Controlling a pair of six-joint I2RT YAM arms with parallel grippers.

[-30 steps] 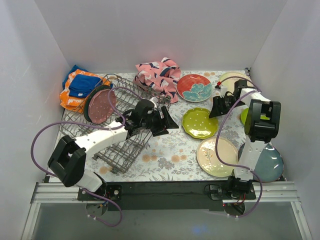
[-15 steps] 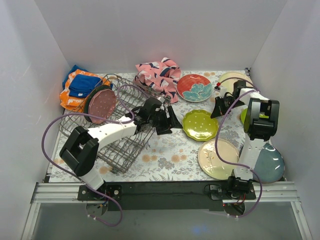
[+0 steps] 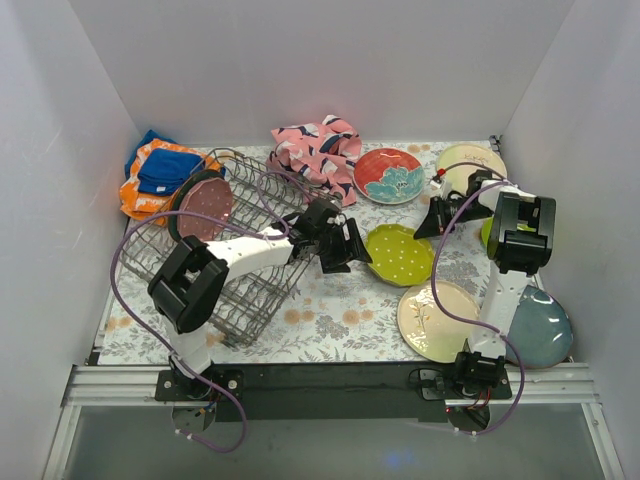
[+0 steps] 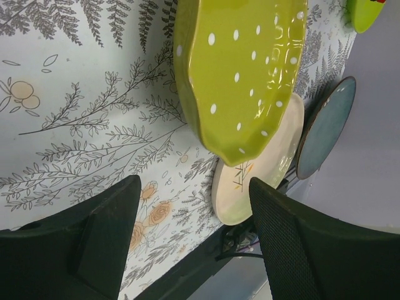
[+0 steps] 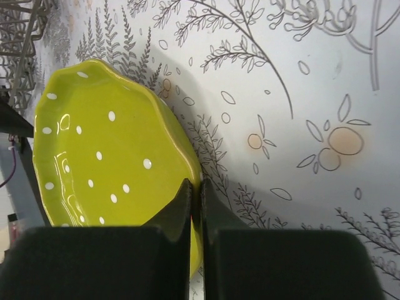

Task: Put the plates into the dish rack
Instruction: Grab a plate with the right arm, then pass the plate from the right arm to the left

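Jaws of the left gripper (image 4: pixel 194 187) stand wide apart and hold nothing. The lime-green, white-dotted ceramic plate with a scalloped rim (image 4: pixel 244 69) lies directly ahead of the open fingers, just beyond their tips and apart from them. A cream round plate with a plant motif (image 4: pixel 265 165) lies past the green plate, to the right-finger side, partly under its rim. A grey-blue round plate (image 4: pixel 325 125) lies farther out on the same side.

The right gripper (image 5: pixel 195 184) is closed, its two fingers pressed together. Its tips sit at the rim of the same green plate, on the side opposite the left gripper. Whether the rim is pinched between the tips cannot be told.

The large grey metal wire dish rack (image 3: pixel 240 300) sits behind the left gripper, under and beside the left arm, well apart from the right gripper. It sits skewed on the floral-printed table surface (image 3: pixel 330 310). Two plates, a pink speckled one and a dark one behind it, stand on edge in the end of the rack farthest from both grippers.

A red plate with a teal flower (image 3: pixel 390 175) lies beyond the two grippers, between them.
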